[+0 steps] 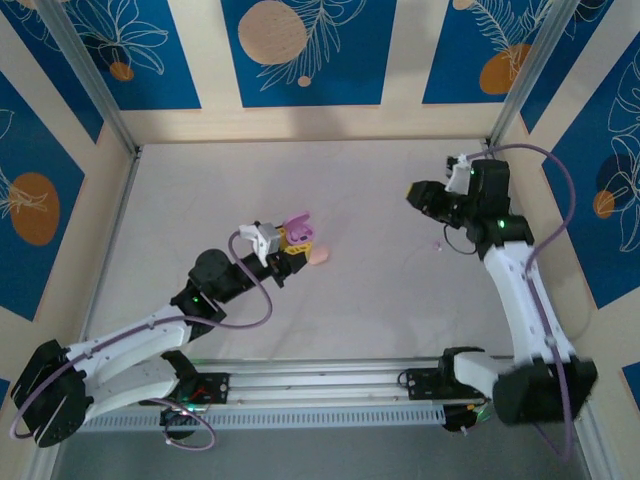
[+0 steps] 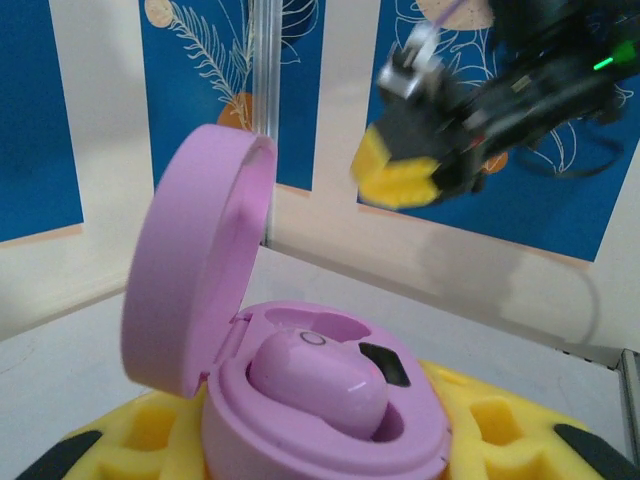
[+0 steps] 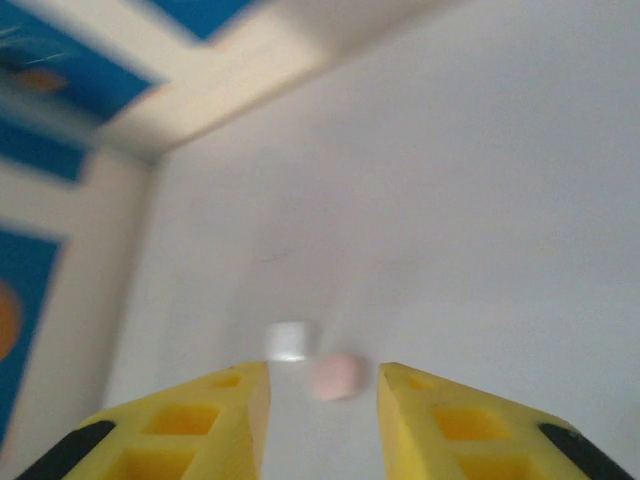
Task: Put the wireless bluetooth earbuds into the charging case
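Pink open case, earbud seated inside, gripped by left fingers; right fingers parted

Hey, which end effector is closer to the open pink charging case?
Left. The left end effector is clamped on the charging case itself. The right end effector hangs apart from it, well off to the case's right.

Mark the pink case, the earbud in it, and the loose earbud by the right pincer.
pink case (image 2: pixel 195 270), left wrist view, open lid.
seated earbud (image 2: pixel 315 385), left wrist view, domed top.
loose earbud (image 3: pixel 333 377), right wrist view, blurred body.
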